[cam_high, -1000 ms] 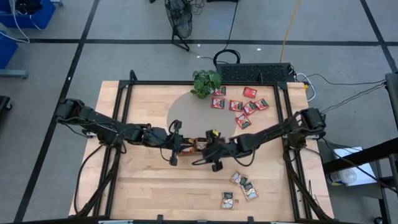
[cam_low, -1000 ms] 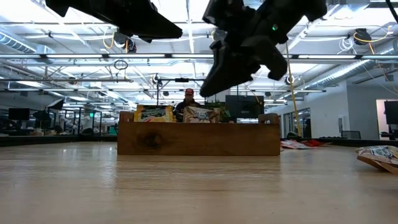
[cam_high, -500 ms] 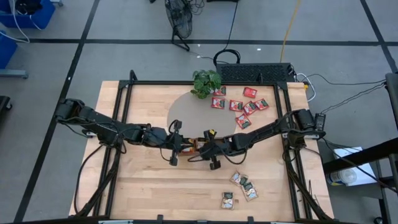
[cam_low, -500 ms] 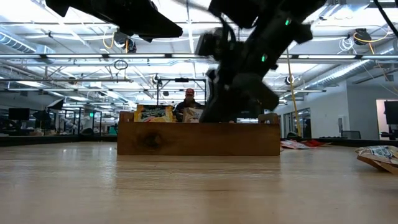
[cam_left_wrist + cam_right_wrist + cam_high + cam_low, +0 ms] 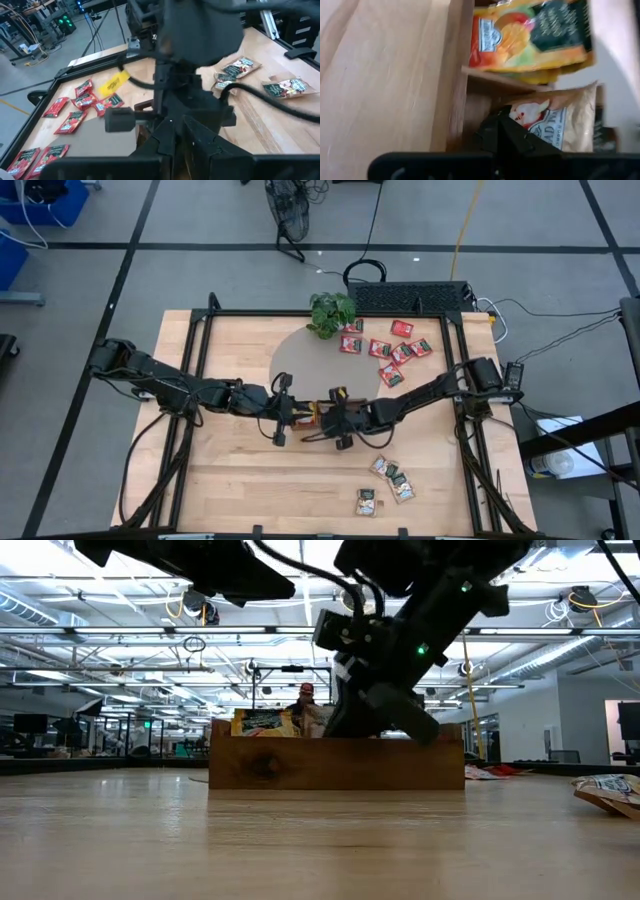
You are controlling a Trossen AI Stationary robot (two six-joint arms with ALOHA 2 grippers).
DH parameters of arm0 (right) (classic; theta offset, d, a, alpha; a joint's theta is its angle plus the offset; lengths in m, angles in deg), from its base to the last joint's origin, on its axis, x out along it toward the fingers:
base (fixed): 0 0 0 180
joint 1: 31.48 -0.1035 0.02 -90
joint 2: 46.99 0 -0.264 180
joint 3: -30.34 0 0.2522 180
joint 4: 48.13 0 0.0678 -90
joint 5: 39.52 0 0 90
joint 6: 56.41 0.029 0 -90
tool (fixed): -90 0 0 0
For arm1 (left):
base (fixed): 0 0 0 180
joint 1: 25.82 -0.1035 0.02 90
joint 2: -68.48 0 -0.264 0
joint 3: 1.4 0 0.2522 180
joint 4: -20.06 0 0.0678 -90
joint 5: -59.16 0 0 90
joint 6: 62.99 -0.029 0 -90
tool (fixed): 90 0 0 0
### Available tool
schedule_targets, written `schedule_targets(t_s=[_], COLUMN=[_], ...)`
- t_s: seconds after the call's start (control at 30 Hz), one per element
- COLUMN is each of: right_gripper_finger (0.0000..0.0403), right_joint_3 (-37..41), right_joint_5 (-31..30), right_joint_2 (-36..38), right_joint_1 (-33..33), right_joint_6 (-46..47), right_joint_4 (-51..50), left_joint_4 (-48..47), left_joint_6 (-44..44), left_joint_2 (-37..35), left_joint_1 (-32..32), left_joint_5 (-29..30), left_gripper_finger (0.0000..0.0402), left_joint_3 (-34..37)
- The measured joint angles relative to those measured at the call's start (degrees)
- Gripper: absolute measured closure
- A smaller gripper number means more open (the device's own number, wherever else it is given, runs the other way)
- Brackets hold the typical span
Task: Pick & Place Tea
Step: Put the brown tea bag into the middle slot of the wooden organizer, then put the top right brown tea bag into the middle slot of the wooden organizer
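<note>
Beige tea packet (image 5: 555,125): standing beside my right gripper (image 5: 507,137), jaws shut and empty, in the wooden tray (image 5: 335,760) at mid-table beside orange packets (image 5: 530,35). It looks light, thin and floppy; an edge grip suits it. Red packets (image 5: 385,350) lie near the far edge. My left gripper (image 5: 283,418) waits beside the tray, jaws narrow.
</note>
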Motion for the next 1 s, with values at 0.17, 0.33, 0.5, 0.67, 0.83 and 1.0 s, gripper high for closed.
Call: schedule_targets(t_s=[0.17, 0.33, 0.5, 0.67, 0.83, 1.0], right_gripper_finger=[0.0403, 0.0403, 0.0403, 0.0403, 0.0401, 0.0331], right_joint_3=[0.00, 0.02, 0.47, 6.41, 16.59, 24.55], right_joint_5=[-3.78, -3.94, -5.70, -5.33, -4.39, 3.40], right_joint_2=[0.04, 1.58, 6.37, 15.42, 26.45, 29.07], right_joint_1=[-1.94, -3.83, -7.00, -13.09, -21.88, -27.60], right_joint_6=[-0.96, -1.33, 2.06, 8.94, 19.38, 33.34], right_joint_4=[2.29, 2.70, 0.36, -1.35, 3.07, 13.48], left_joint_4=[-0.03, -0.02, 0.21, 0.44, 0.42, 0.61], left_joint_6=[0.00, -0.02, -0.26, -0.15, 0.00, -0.20], left_joint_2=[0.00, 0.00, 0.00, 0.00, 0.00, 0.00], left_joint_1=[0.00, 0.00, 0.00, 0.00, 0.00, 0.00], left_joint_5=[-0.01, -0.02, -0.02, -0.02, -0.02, -0.02], left_gripper_finger=[0.0360, 0.0360, 0.0360, 0.0360, 0.0360, 0.0360], left_joint_3=[0.00, 0.00, 0.00, 0.00, 0.00, 0.00])
